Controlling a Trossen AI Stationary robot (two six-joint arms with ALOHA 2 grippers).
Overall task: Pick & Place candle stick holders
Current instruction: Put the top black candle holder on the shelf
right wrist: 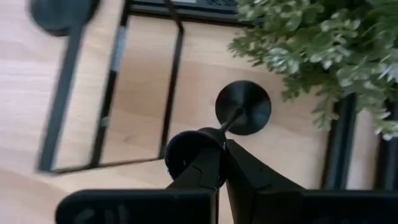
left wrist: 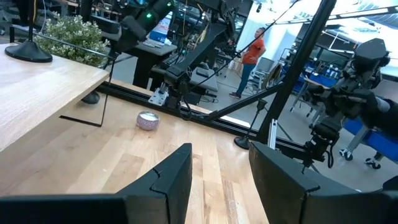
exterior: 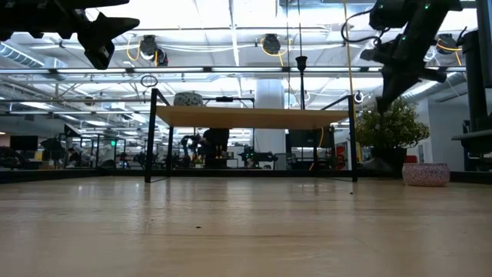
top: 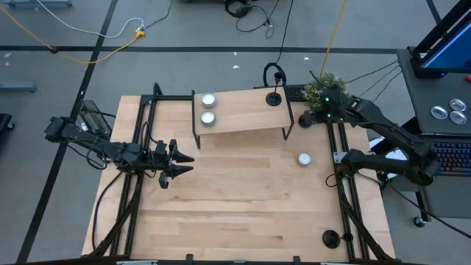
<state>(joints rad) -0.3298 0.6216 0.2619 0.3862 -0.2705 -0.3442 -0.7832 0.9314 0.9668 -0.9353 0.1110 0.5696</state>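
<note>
Three matte-black candle stick holders show. One stands by its disc base on the small raised shelf (top: 243, 110), at its right end (top: 274, 99). One stands at the table's near right corner (top: 330, 238). One (top: 305, 120) is beside the shelf's right leg, by the plant. My right gripper (right wrist: 222, 140) is shut on this third holder, high above the table in the low view (exterior: 382, 104). My left gripper (top: 188, 163) is open and empty above the table's left side; it also shows in the left wrist view (left wrist: 221, 155). My right gripper pinches the holder between its two fingers at the top of the thin stem (right wrist: 225, 124), right beside the round top cup (right wrist: 186, 152). The fingers come from above, pointing down. The disc base (right wrist: 244, 107) shows below them; I cannot tell whether it rests on the table.
Two silver-white tealights (top: 208, 108) lie on the shelf's left end, and one (top: 304, 158) lies on the table right of centre. A green plant (top: 324, 87) stands at the far right corner, close to my right gripper. Black frame rails (top: 342, 191) run along both table sides.
</note>
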